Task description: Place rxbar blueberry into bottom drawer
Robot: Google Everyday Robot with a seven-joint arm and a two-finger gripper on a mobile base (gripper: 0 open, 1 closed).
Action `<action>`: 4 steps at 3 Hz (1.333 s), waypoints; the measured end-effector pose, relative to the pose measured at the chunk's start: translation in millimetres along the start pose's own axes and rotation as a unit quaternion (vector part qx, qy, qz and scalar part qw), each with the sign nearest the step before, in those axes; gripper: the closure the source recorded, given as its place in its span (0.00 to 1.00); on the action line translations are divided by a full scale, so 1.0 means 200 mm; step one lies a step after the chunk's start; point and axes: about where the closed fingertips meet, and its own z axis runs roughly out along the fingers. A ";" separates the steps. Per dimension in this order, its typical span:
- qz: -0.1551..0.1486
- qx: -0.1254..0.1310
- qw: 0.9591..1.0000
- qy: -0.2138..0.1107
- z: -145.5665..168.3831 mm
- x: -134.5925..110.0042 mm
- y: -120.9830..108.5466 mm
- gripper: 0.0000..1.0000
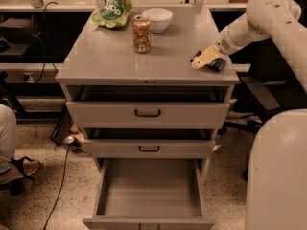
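Note:
The rxbar blueberry, a small dark flat bar, lies at the right front edge of the grey cabinet top. My gripper, cream-coloured, is down at the bar's left end, touching or just over it, and hides part of it. The arm reaches in from the upper right. The bottom drawer is pulled out far at the bottom of the view, and its flat grey floor shows.
A tan soda can, a white bowl and a green chip bag stand at the back of the top. The two upper drawers are slightly open. A person's leg and shoe are at the left. My white body fills the right.

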 end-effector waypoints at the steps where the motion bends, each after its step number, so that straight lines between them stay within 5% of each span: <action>1: -0.004 0.004 1.000 -0.001 -0.01 -0.01 0.01 0.47; 2: -0.015 0.007 1.000 -0.009 -0.07 -0.07 0.04 0.78; 3: -0.029 0.008 0.999 -0.021 -0.14 -0.16 0.05 0.99; 4: -0.055 0.016 0.997 -0.043 -0.26 -0.30 0.07 1.00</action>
